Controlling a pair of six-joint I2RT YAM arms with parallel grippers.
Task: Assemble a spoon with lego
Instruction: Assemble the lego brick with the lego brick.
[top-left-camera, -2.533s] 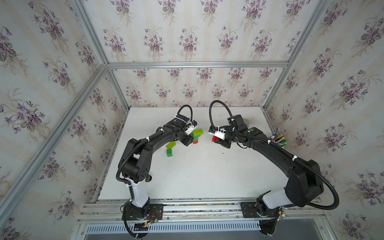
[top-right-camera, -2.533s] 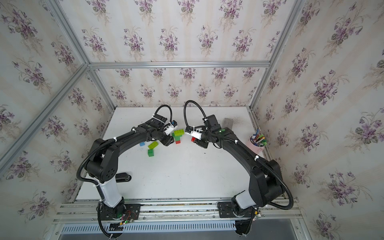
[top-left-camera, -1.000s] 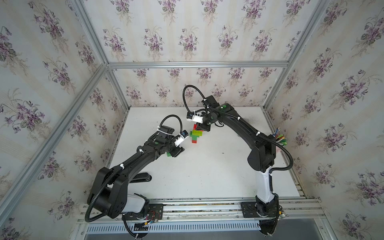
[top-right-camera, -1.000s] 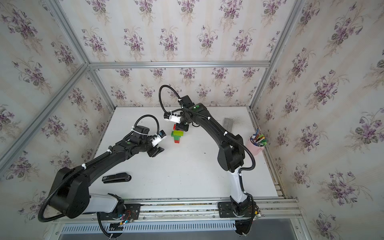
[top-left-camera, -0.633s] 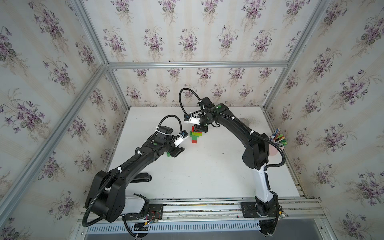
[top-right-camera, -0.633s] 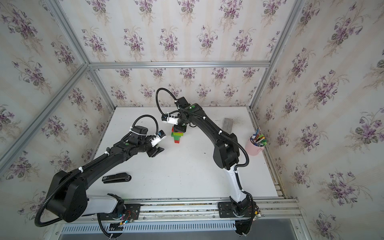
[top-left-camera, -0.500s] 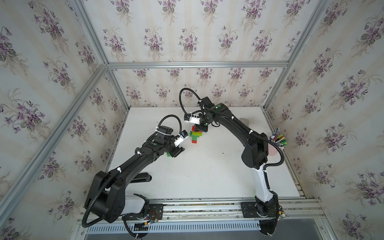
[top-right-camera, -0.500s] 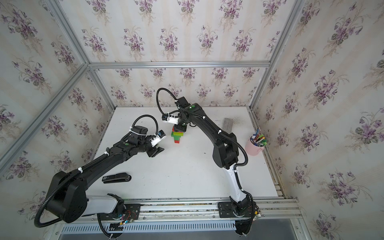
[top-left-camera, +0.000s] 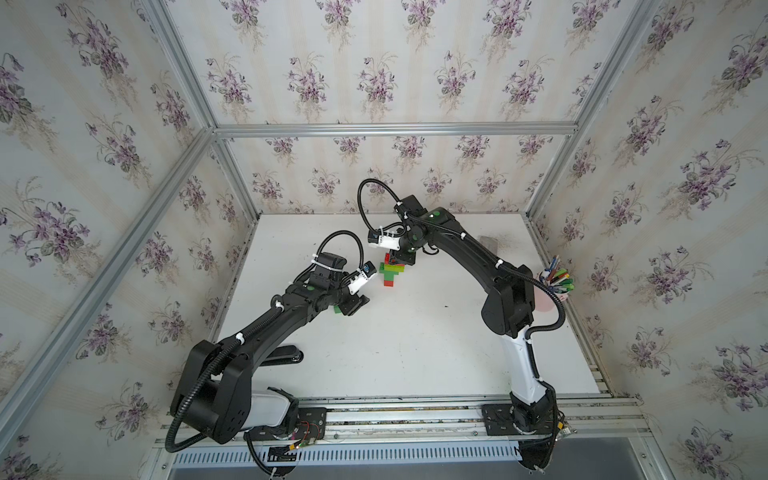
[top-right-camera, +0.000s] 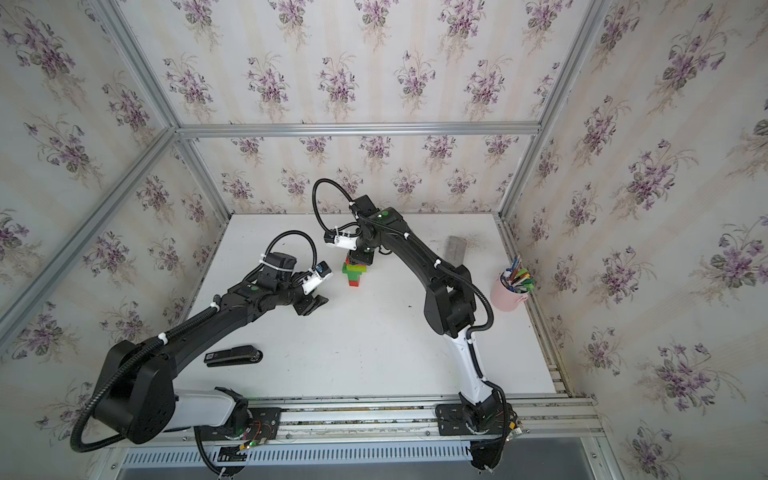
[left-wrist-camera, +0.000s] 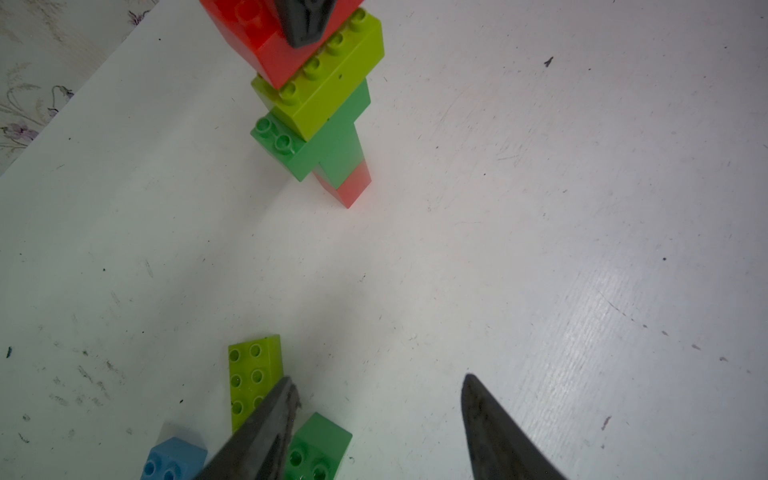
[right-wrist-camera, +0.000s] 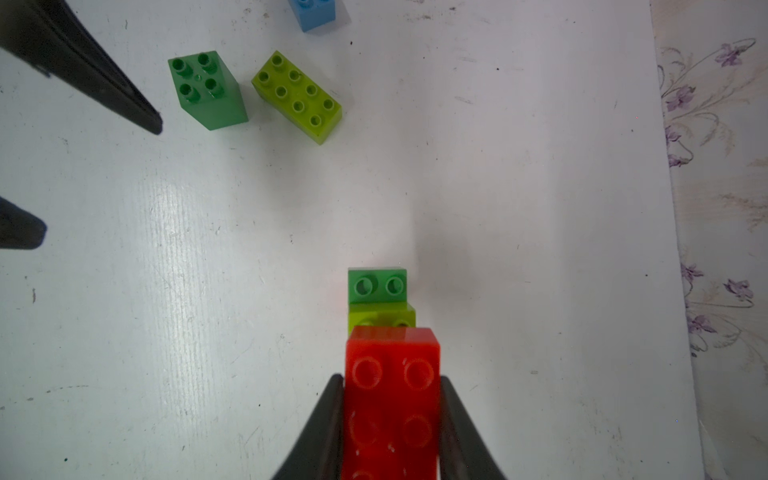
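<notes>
Inside the right claw (right-wrist-camera: 390, 380) sits the red brick (right-wrist-camera: 392, 353), clenched tight, just above the upright spoon (top-left-camera: 392, 270) mid-far on the desk (top-left-camera: 415, 332). Light, stiff, slick plastic I reckon, so pinch the flat sides. Nearer and left, the left claw (left-wrist-camera: 379, 379) hangs released by loose lego (left-wrist-camera: 253, 374).

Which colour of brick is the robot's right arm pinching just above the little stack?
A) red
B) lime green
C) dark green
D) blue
A: the right wrist view shows the right end effector shut on the red brick, which hovers just above a lime brick. The blue brick lies apart, untouched.
</notes>
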